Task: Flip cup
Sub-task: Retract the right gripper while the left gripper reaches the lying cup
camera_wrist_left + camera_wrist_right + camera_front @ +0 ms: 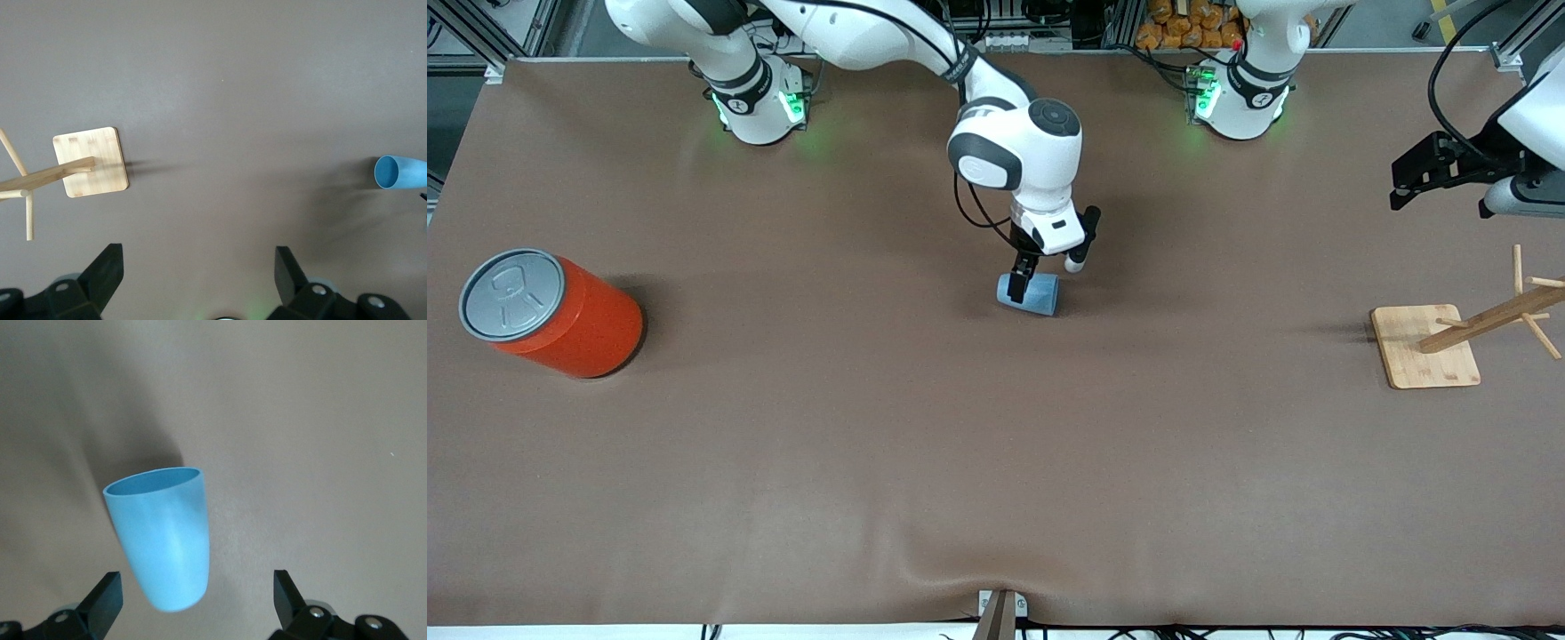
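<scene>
One cup (1028, 294) lies on its side near the middle of the brown worktop (871, 444). The right gripper (1049, 264) hangs just above it, jaws wide and gripping nothing. The left gripper (1409, 182) waits over the left arm's end of the worktop, jaws also wide, above one wooden rack (1458, 338). One orange can (551, 311) stands at the right arm's end.

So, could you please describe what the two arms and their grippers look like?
Both arms are glossy white with dark grey joint bands, and green lights glow at their bases. Black cables trail along each. The right gripper has a white body with black fingers; one finger in the front view looks pale-tipped. The left gripper is black, with matching black fingers.
</scene>
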